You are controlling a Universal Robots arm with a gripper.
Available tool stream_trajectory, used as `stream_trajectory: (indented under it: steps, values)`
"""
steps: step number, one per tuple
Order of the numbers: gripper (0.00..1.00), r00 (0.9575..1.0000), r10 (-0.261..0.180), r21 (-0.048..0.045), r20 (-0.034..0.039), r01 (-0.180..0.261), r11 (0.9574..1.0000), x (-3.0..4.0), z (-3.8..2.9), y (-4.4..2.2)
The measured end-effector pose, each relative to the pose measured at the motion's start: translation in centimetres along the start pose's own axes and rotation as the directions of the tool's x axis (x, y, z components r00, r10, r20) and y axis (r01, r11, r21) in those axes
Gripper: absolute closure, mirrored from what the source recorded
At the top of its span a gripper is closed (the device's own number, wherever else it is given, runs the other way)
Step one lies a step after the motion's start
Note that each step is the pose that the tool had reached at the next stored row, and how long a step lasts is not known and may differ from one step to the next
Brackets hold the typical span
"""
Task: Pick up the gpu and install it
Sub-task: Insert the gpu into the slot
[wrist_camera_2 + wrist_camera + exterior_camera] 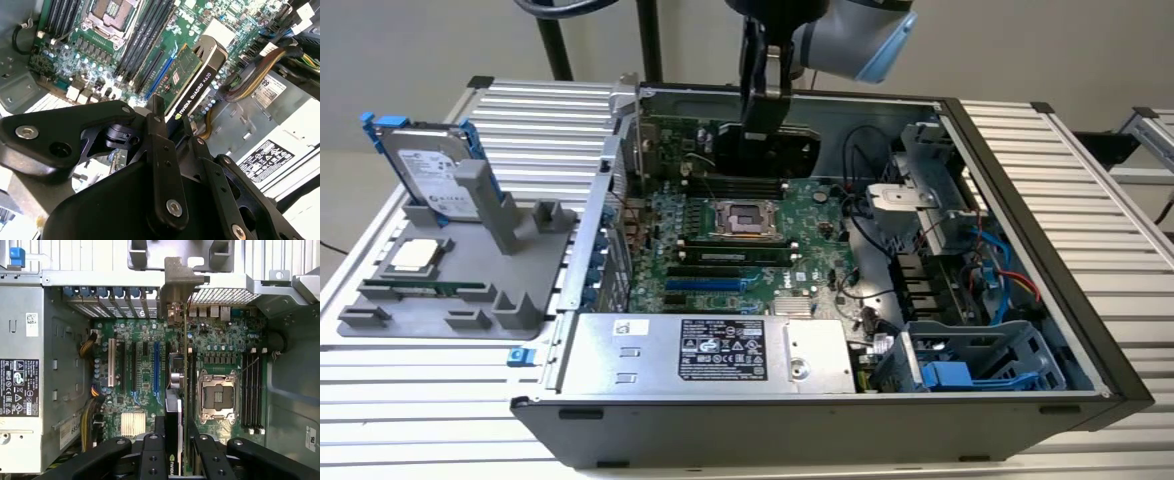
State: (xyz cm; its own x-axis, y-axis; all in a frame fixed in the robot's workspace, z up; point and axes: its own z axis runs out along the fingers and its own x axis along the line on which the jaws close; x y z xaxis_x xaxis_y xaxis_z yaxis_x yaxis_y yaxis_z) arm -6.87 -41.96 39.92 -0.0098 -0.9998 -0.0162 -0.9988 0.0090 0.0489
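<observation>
My gripper [761,112] hangs inside the open computer case [1014,200], shut on the gpu [771,150]. The gpu is a green card with a black shroud, held on edge above the far part of the motherboard [720,250]. In the second wrist view the black fingers [159,135] clamp the gpu [196,82] by its near end, and the gripper [175,122] sits over the board. In the first wrist view the gpu [176,390] appears edge-on, its silver bracket [177,290] toward the case's rear slot openings, just beside the long blue slot [156,365]. The gripper [176,440] holds it above the board.
A grey fixture [454,300] at the exterior view's left carries a hard drive [434,170] in a blue frame and a processor chip [414,255]. Inside the case lie the power supply [707,350], the open CPU socket [744,215], cables and a drive cage [974,360].
</observation>
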Motion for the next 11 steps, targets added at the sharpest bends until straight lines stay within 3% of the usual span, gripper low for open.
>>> stream_trajectory:
  steps: [11]
  values:
    - [1.0,1.0,0.003,0.0001,0.0002,-0.003,1.0,0.01,0.61,-0.17]
